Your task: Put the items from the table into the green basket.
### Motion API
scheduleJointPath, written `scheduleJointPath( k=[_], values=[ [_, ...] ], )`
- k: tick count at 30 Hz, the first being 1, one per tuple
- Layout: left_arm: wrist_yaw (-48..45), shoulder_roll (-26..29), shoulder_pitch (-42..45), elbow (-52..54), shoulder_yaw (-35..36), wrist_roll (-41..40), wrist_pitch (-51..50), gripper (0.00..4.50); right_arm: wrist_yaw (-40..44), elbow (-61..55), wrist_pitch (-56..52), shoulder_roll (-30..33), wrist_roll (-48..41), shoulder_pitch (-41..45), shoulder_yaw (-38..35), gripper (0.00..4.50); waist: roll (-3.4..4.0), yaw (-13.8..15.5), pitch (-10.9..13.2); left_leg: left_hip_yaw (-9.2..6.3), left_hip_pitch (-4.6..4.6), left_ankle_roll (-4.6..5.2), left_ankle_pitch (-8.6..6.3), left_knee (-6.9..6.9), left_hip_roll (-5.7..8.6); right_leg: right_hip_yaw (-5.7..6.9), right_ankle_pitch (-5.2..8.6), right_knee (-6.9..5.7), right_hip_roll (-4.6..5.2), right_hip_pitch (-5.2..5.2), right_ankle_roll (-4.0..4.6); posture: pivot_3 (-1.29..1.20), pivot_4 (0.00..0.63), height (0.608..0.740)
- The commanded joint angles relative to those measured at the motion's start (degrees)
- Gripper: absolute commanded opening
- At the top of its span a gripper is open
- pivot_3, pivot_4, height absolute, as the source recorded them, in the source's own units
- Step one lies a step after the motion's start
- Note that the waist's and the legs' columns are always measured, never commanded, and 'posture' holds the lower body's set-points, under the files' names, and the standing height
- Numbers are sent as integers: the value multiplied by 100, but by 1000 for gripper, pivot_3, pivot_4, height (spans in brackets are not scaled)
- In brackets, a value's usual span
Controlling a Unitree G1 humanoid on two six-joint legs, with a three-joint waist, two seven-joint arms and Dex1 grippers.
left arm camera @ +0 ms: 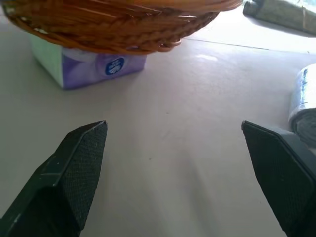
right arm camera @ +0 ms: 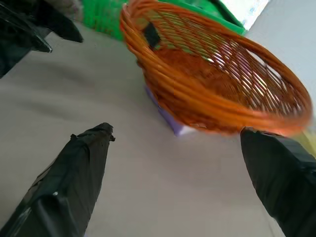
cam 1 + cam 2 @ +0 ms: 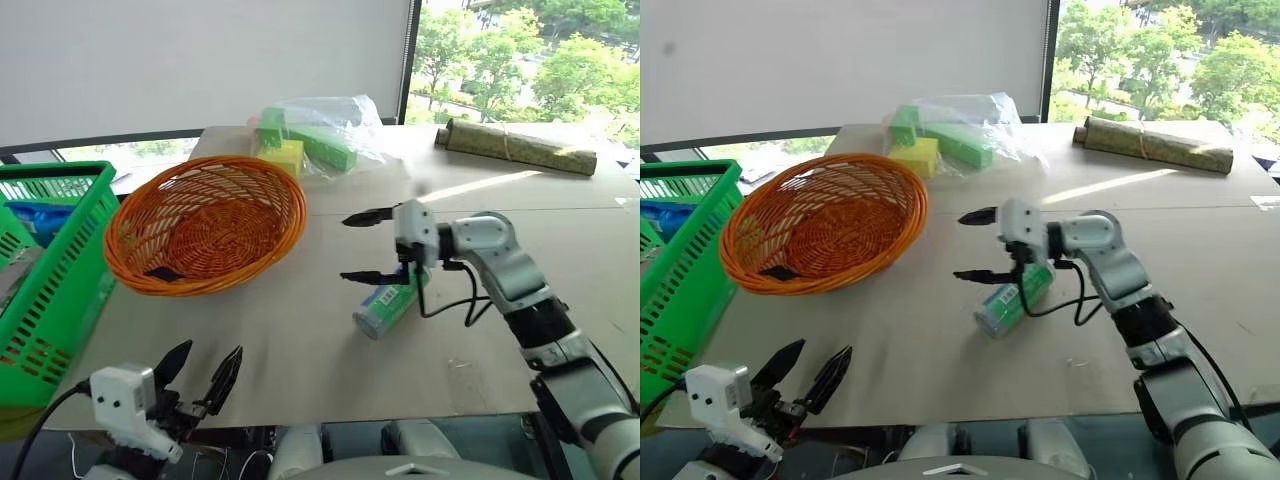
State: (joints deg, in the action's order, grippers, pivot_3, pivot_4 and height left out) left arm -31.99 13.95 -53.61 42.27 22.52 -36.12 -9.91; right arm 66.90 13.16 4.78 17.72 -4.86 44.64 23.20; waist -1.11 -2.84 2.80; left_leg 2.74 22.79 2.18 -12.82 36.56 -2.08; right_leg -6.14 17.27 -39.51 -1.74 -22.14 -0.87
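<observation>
From my head, my right hand (image 3: 366, 247) hangs wide open and empty over the counter (image 3: 300, 340), its arm covering part of the can (image 3: 385, 308) lying on its side there, while my left hand (image 3: 205, 378) is spread wide at the near edge and the green basket (image 3: 62, 262) is cut off at the left. My left wrist shows the purple tissue pack (image 1: 94, 67) half hidden under the wicker basket (image 1: 118, 24). My right wrist catches just a blurred purple corner of it beneath that rim.
</observation>
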Motion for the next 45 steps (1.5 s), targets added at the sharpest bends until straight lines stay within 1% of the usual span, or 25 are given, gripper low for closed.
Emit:
scheduleJointPath(
  k=[1,5,8,13,16,18,22,23,25,27,30,33,35,40,42,44,45],
  values=[
    [-238,21,-163,257,94,-178,217,4469,-336,542,660,-230,650,459,258,4500,-6,114,-3,-1,2,0,0,0,0,2,0,4,2,0,3,148,0,740],
    [-427,55,-243,287,259,-385,401,4469,-662,1073,1119,-670,1084,855,487,4500,-19,168,-10,8,4,-1,-1,0,0,19,3,7,25,-3,16,157,0,740],
    [-527,32,-237,275,325,-438,575,4469,-1030,1439,1406,-892,1391,1034,542,4500,-32,200,-19,15,2,-4,-2,-3,0,93,2,8,86,-10,17,165,0,740],
    [-800,-33,-338,189,289,-411,879,4469,-1302,1678,1593,-1026,1710,1150,596,4500,-36,207,-21,11,5,-8,-5,-5,0,101,2,8,87,-11,19,155,0,740],
    [-823,-173,-206,74,483,-247,1371,4500,-1433,1812,1692,-1029,1949,1185,656,3638,-34,206,-20,11,4,-8,-5,-7,0,102,3,8,87,-12,21,157,0,740],
    [-849,-182,-155,24,597,-290,1521,4500,-1464,1848,1678,-1040,1975,1188,630,2591,-34,206,-20,10,4,-8,-5,-7,0,103,4,7,87,-12,22,157,0,740],
    [-855,-232,-79,0,671,-265,1762,4500,-1405,1793,1677,-1016,1906,1146,562,769,-35,205,-20,10,4,-8,-4,-7,0,105,4,7,86,-11,23,156,0,740],
    [-831,-240,-62,-12,670,-291,1768,4500,-1408,1748,1688,-1013,1841,1121,516,519,-37,206,-21,11,4,-8,-4,-7,0,104,4,7,86,-11,23,150,0,740],
    [-792,-225,-9,-60,637,-234,1767,4500,-1450,1684,1754,-1029,1681,1114,394,512,-36,202,-21,11,4,-8,-4,-7,0,105,4,7,86,-11,23,150,0,740],
    [-712,-245,82,-17,509,-217,1725,4500,-1659,1611,1809,-1026,1542,1178,171,512,-35,203,-20,10,4,-8,-4,-7,0,105,4,7,84,-11,23,139,0,740],
    [-518,-234,283,119,283,-127,1605,4500,-1772,1519,2003,-785,1310,1313,-208,512,-36,212,-21,7,6,-7,-4,-7,0,109,4,6,83,-11,22,124,1,740],
    [-222,-64,713,227,62,44,1379,4500,-1709,1435,1980,-157,1322,1411,-521,512,-34,268,-19,6,11,-7,-4,-4,3,112,3,6,86,-10,21,112,1,740],
    [-53,75,1045,260,-74,195,1206,4500,-1625,1499,1944,343,1429,1420,-606,512,-39,287,-23,5,11,-6,-3,1,6,117,3,6,89,-8,21,91,1,740],
    [237,461,1942,147,-484,425,697,4500,-1900,2058,1909,1718,2075,1476,-741,512,-37,249,-24,11,7,-6,-3,0,6,110,2,6,88,-1,24,39,0,740],
    [440,585,2311,-7,-540,408,365,4500,-2094,2434,1944,2103,2348,1517,-688,512,-35,205,-23,12,7,-7,-3,-1,5,108,1,6,87,-2,25,21,0,740],
    [814,700,2758,-244,-530,486,-109,4500,-2317,2837,2006,2310,2596,1566,-584,512,-22,162,-28,14,7,-7,-3,-4,5,105,0,5,87,-3,27,-13,0,740],
    [1149,818,3101,-473,-525,724,-494,4500,-2528,3161,2087,2337,2813,1618,-452,1555,-13,106,-34,16,4,-7,-3,-6,4,101,-1,5,84,-2,25,-33,0,740]
  ],
)
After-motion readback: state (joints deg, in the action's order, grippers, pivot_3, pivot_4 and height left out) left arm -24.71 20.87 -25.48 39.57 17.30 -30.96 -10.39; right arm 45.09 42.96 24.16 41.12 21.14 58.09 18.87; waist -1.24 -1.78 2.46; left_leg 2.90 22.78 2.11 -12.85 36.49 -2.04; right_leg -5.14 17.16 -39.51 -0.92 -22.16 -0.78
